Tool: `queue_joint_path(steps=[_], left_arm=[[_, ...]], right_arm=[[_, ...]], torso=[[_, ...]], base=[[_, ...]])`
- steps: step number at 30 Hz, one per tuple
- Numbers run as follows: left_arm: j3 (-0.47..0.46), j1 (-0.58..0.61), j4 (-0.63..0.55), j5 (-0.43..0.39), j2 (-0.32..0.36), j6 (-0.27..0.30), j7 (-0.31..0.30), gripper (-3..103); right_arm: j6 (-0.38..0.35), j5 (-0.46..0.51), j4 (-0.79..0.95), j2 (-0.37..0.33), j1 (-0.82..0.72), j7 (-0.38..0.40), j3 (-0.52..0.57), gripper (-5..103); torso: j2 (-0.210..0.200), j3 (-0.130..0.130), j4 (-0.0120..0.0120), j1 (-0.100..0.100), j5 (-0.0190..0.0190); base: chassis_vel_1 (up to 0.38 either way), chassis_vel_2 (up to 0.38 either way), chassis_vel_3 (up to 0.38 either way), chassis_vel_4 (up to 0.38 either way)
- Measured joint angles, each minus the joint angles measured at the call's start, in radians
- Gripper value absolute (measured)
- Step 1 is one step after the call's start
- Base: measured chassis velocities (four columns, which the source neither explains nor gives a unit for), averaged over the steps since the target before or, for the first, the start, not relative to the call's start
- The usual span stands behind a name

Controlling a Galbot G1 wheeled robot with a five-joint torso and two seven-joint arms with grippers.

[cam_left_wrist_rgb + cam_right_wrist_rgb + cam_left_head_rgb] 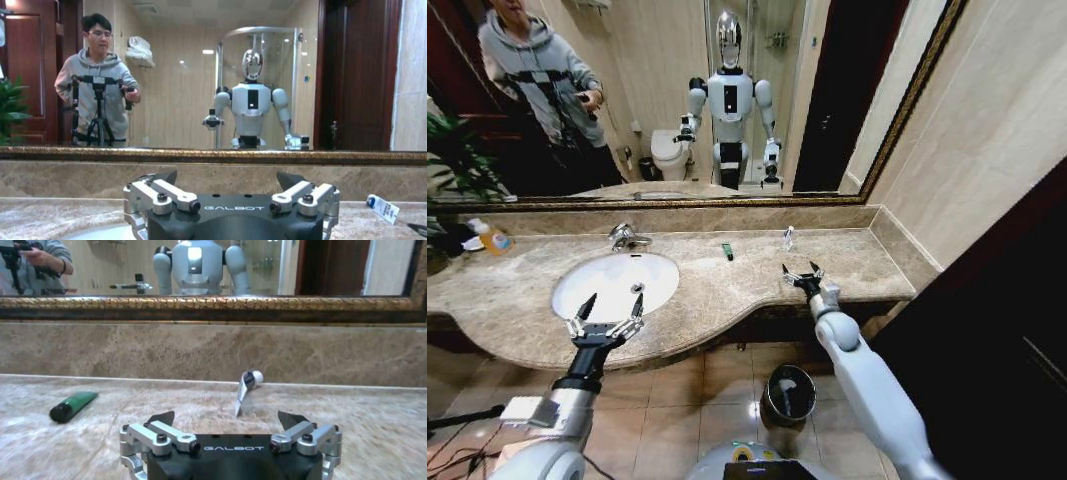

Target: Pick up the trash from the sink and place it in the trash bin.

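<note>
Two trash items on the counter (847, 262) near its back edge: one green tube (727, 251), one white tube (788, 239). My left claw (607, 310) spread wide at the sink's (575, 281) front rim; right claw (802, 272) wide, empty, at the counter's front edge. One bin (788, 393) on the floor.

Bathroom — white sink (617, 282) in marble counter (757, 275) | framed wall mirror (677, 90) | toilet (668, 152) reflected
</note>
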Motion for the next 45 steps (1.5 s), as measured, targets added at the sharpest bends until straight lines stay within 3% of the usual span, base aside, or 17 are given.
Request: queue_joint_path(steps=[21,25,27,28,30,31,34,43,45], left_arm=[[0.0,0.0,0.0,0.0,0.0,0.0,0.0,100],[0.0,0.0,0.0,0.0,0.0,0.0,0.0,100],[0.0,0.0,0.0,0.0,0.0,0.0,0.0,100],[0.0,0.0,0.0,0.0,0.0,0.0,0.0,100],[0.0,0.0,0.0,0.0,0.0,0.0,0.0,100],[0.0,0.0,0.0,0.0,0.0,0.0,0.0,100],[0.0,0.0,0.0,0.0,0.0,0.0,0.0,100],[0.0,0.0,0.0,0.0,0.0,0.0,0.0,100],[0.0,0.0,0.0,0.0,0.0,0.0,0.0,100]], right_arm=[[0.032,-0.032,-0.385,0.088,0.307,0.019,-0.064,102],[0.032,-0.035,-0.446,0.101,0.332,0.006,-0.057,84],[0.032,-0.038,-0.459,0.107,0.337,0.002,-0.054,84],[0.032,-0.042,-0.471,0.114,0.342,-0.004,-0.05,73],[0.034,-0.046,-0.479,0.119,0.345,-0.005,-0.048,73],[0.037,-0.051,-0.484,0.123,0.346,-0.006,-0.046,62],[0.039,-0.054,-0.484,0.127,0.347,-0.007,-0.045,57],[0.045,-0.058,-0.484,0.132,0.347,-0.007,-0.035,19],[0.045,-0.058,-0.484,0.132,0.347,-0.007,-0.034,19]], torso=[[0.0,0.0,0.0,0.0,-0.0002],[0.0,0.0,-0.0001,0.0,-0.0001],[0.0,0.0,0.0,0.0,-0.0001],[0.0,0.0,0.0,0.0,-0.0001],[0.0,0.0,0.0,0.0,-0.0002],[0.0,0.0,0.0,0.0,-0.0002],[0.0,0.0,0.0,0.0,-0.0002],[0.0,0.0,0.0,0.0,-0.0002],[0.0,0.0,0.0,0.0,-0.0002]], base=[[0.0,0.0,0.0,0.0],[0.0,0.0,0.0,0.0],[0.0,0.0,0.0,0.0],[0.0,0.0,0.0,0.0],[0.0,0.0,0.0,0.0],[0.0,0.0,0.0,0.0],[0.0,0.0,0.0,0.0],[0.0,0.0,0.0,0.0],[0.0,0.0,0.0,0.0]])
